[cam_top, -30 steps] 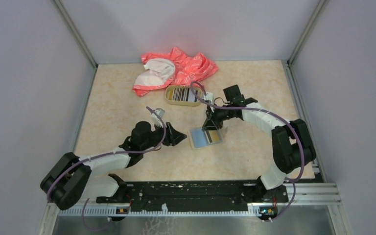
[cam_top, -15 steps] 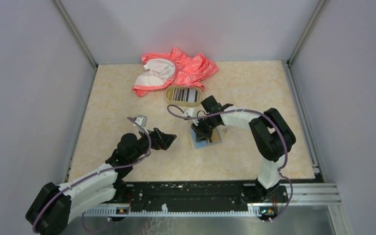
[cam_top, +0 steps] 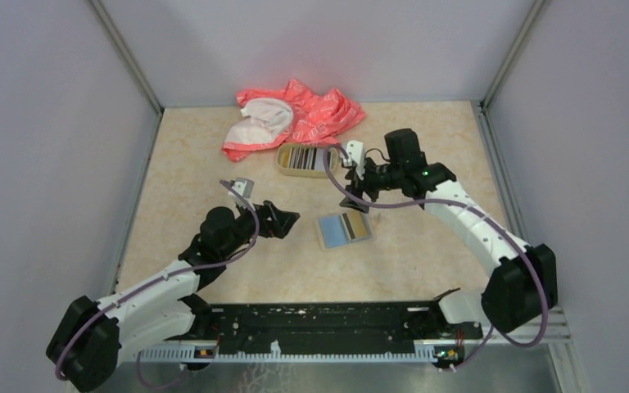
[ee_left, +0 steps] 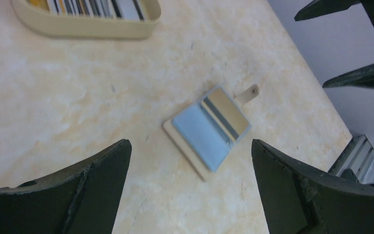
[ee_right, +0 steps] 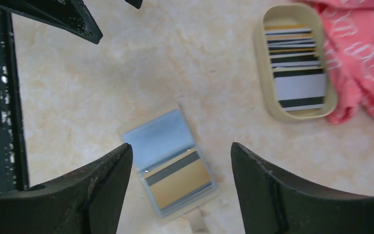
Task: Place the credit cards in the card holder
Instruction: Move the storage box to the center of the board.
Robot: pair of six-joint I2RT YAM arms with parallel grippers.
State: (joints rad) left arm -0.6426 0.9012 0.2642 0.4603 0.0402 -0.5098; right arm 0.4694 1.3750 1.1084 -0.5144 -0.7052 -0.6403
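Since half a second ago the right gripper (cam_top: 357,199) has lifted off the card holder (cam_top: 344,230), where it was pressing down, and the left gripper (cam_top: 283,221) has shifted only a little.

On the left, the left gripper is hovering well above the table (cam_top: 213,164) and is pointing toward the card holder. Its jaws are standing as wide apart as they go, and nothing is lying between its fingers (ee_left: 97,185).

Further back, near the middle, a pink cloth (cam_top: 311,115) is lying crumpled at the far edge. Just in front of it the tan tray (cam_top: 282,160) is sitting with the credit cards (cam_top: 307,158) standing in it edge-up, as black, white and yellow stripes.

In front of the tray, well apart from it, the card holder is lying open and flat on the table, between the two grippers. Its blue panel is facing the left arm and its tan panel the right. A dark grey stripe is showing across the tan panel; it is probably a card already tucked in there, but I cannot be sure.

On the right, the right gripper is hanging above the far edge of the holder without touching it. Its jaws are parted widely and are holding nothing.
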